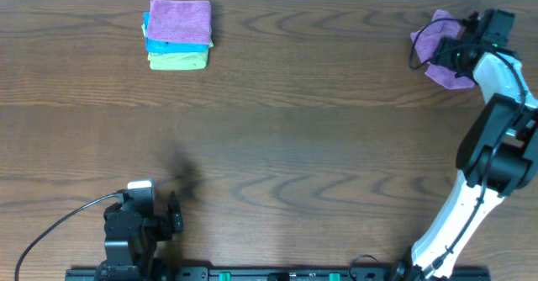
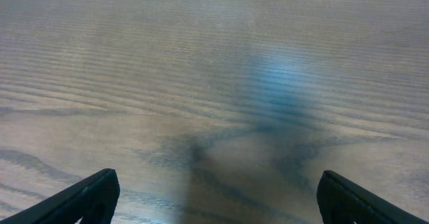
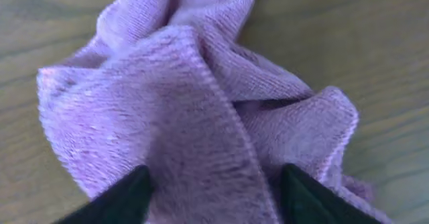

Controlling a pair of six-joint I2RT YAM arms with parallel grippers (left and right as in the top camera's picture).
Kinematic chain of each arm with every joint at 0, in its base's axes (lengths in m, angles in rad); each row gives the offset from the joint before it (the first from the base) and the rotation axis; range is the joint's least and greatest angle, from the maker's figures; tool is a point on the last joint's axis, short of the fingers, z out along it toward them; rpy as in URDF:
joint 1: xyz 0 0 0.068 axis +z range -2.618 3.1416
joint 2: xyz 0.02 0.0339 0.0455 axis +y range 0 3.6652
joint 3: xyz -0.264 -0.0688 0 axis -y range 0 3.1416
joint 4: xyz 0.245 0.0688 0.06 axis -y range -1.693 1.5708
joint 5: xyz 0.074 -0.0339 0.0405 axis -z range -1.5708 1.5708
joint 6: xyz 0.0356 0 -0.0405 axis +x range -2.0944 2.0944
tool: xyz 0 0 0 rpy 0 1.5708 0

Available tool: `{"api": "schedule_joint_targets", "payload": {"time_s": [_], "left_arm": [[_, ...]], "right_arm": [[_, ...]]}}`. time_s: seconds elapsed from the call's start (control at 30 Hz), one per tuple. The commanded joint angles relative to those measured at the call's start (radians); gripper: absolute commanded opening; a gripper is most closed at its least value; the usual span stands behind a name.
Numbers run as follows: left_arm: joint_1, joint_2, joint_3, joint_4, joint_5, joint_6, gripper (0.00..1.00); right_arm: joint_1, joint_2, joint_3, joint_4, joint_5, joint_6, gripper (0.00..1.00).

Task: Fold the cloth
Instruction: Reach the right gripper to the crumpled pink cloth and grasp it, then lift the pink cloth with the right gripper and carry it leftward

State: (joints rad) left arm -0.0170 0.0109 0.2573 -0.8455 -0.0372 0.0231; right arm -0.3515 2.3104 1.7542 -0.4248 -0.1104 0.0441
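Note:
A crumpled purple cloth (image 1: pixel 439 39) lies at the far right back of the wooden table. My right gripper (image 1: pixel 459 55) is down on it. In the right wrist view the cloth (image 3: pixel 201 103) fills the middle of the frame, bunched into ridges, and the right gripper (image 3: pixel 211 194) has its two fingers apart, one on each side of a raised fold and touching it. My left gripper (image 1: pixel 175 215) rests near the front left edge, open and empty, with only bare wood between its fingers (image 2: pixel 214 197).
A stack of folded cloths (image 1: pixel 178 35), purple on top, then blue, then yellow-green, sits at the back left. The table's back edge runs just behind the crumpled cloth. A black cable (image 1: pixel 59 226) trails from the left arm.

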Motion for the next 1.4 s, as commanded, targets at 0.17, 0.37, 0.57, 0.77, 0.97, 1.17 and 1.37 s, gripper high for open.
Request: {"api": "schedule_joint_targets", "payload": {"time_s": [0.17,0.37,0.57,0.77,0.97,1.17,1.37], "left_arm": [[-0.005,-0.007,-0.009,-0.062,-0.022,0.007,0.95],[-0.005,-0.007,-0.009,-0.062,-0.022,0.007,0.95],[-0.005,-0.007,-0.009,-0.062,-0.022,0.007,0.95],[-0.005,-0.007,-0.009,-0.062,-0.022,0.007,0.95],[-0.005,-0.007,-0.009,-0.062,-0.022,0.007,0.95],[-0.005,-0.007,-0.009,-0.062,-0.022,0.007,0.95],[-0.005,-0.007,-0.009,-0.062,-0.022,0.007,0.95]], "right_arm": [[-0.007,-0.011,0.019,0.005,-0.031,0.003,0.01],[0.0,-0.103,0.019,-0.025,-0.061,-0.006,0.01],[0.033,-0.24,0.019,-0.191,-0.085,-0.059,0.01],[0.106,-0.375,0.019,-0.496,-0.172,-0.198,0.01],[0.186,-0.486,0.018,-0.716,-0.213,-0.291,0.02],[0.233,-0.597,0.011,-0.812,-0.265,-0.349,0.02],[0.3,-0.722,-0.08,-0.85,-0.328,-0.393,0.01]]}}
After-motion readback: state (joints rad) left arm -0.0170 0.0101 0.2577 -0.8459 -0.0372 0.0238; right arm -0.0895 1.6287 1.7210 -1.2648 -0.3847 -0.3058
